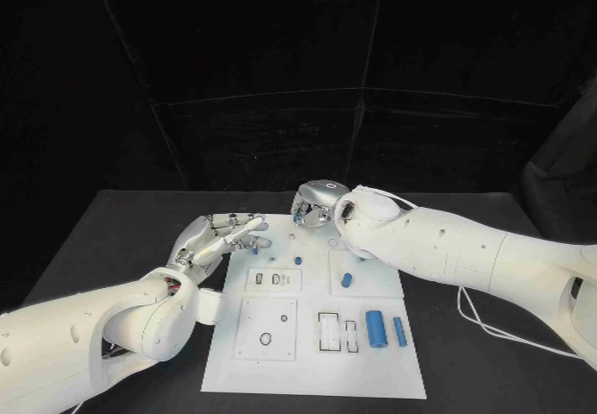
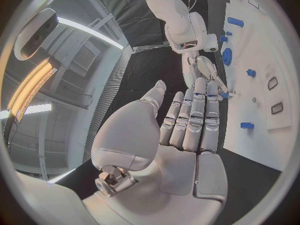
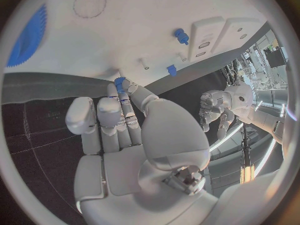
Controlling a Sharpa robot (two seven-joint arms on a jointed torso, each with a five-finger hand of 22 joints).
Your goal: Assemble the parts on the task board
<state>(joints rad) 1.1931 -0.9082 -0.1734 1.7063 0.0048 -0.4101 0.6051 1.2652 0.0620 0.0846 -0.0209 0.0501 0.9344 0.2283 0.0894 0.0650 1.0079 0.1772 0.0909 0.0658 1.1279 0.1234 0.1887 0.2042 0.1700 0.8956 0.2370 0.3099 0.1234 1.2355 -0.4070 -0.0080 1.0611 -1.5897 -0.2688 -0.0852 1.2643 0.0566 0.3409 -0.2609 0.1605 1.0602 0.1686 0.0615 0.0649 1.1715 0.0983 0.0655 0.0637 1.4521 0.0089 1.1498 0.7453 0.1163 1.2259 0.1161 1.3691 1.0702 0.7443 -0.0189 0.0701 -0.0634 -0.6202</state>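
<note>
The board [image 1: 373, 379] lies flat in the middle of the black table [image 1: 112, 224], with both hands at its far end. The left hand [image 1: 222, 240] hovers over the board's far left edge, palm sideways and fingers stretched out side by side, holding nothing; two small blue parts [image 1: 260, 250] stand on the board just beside its fingertips [image 2: 201, 87]. The right hand [image 1: 314, 204] hangs over the far edge near the middle, fingers curled down, and in the right wrist view a small blue piece [image 3: 119, 82] sits between its thumb and fingertip, so it looks pinched there. Nearer the robot, a blue peg [image 1: 347, 279] lies loose on the board's right half, well apart from either hand. Near the front, a thick blue cylinder [image 1: 376, 329] and a thinner one [image 1: 399, 331] lie side by side, close to a white slotted block [image 1: 329, 332].
</note>
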